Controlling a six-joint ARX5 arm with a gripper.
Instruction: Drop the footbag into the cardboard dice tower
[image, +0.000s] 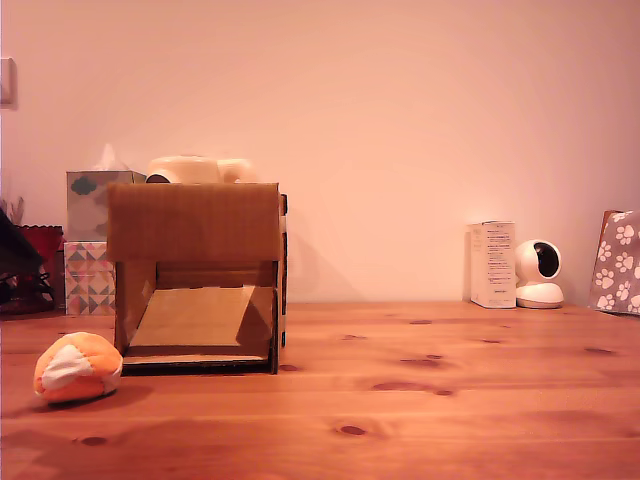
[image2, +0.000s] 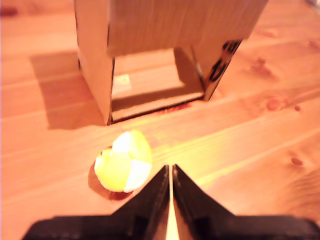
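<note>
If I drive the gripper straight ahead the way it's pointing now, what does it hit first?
Probably the cardboard dice tower, at its front opening. The shut gripper points across bare table; the footbag lies just off that line, though depth is unclear.

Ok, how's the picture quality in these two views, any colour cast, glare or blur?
Exterior view: warm pinkish cast, dim, fairly sharp; the footbag throws a soft shadow on the table. Wrist view: overexposed, the footbag washed yellow, the cardboard tower and the gripper soft.
</note>
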